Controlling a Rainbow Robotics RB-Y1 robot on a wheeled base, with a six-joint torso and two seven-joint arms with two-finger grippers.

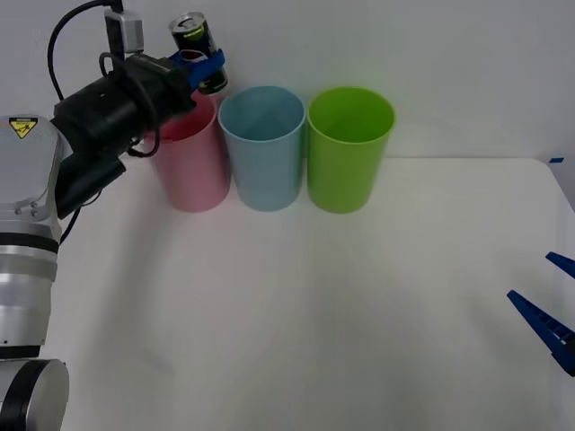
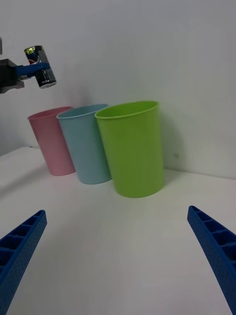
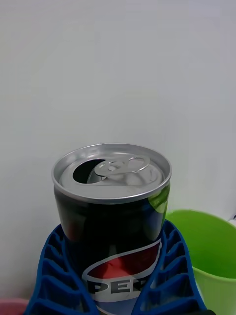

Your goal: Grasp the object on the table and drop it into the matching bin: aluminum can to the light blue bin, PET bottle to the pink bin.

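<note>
My left hand (image 1: 199, 70) grips the aluminum can (image 1: 198, 49) upright above the pink bin (image 1: 189, 162); the light blue bin (image 1: 262, 148) lies just rightward.

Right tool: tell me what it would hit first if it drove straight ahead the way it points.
Probably the lime green plastic cup-shaped bin: it stands nearly dead ahead of the open right tool, with bare white table between. Depth is unclear, so this is a judgement.
</note>
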